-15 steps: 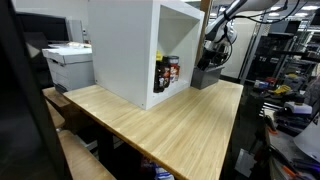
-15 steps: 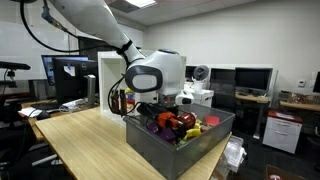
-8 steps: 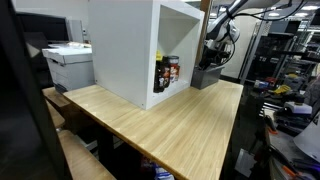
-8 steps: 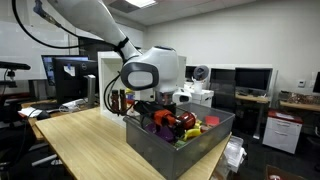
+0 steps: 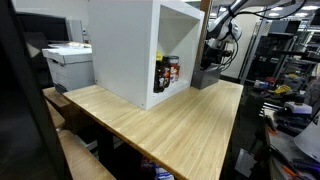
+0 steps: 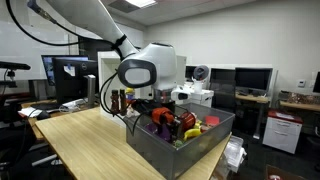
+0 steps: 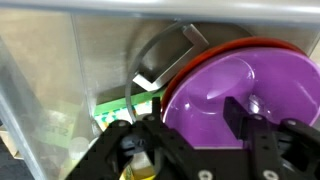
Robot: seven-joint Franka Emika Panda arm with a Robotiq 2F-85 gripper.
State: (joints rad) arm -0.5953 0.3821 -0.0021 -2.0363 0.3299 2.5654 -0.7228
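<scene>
My gripper (image 7: 190, 122) is open inside a grey bin (image 6: 170, 152). Its fingers hang just above a purple bowl (image 7: 215, 95), which sits in a red-orange plate (image 7: 240, 45). One finger is over the bowl's inside and the other is outside its rim, above a yellow object (image 7: 140, 168). A see-through pot lid (image 7: 165, 55) and a green item (image 7: 112, 108) lie beside the bowl. In both exterior views the gripper (image 6: 150, 106) (image 5: 211, 55) reaches down into the bin (image 5: 206, 76), which holds several coloured toys (image 6: 182, 122).
A large white open box (image 5: 135, 50) stands on the wooden table (image 5: 170, 125), with cans (image 5: 167, 72) inside it. A white storage box (image 5: 68, 62) sits behind it. The bin is at the table's far corner. Monitors and desks (image 6: 250, 80) fill the room around the table.
In an exterior view the arm's wrist has shifted slightly left and up over the bin. The bin and its contents have not moved.
</scene>
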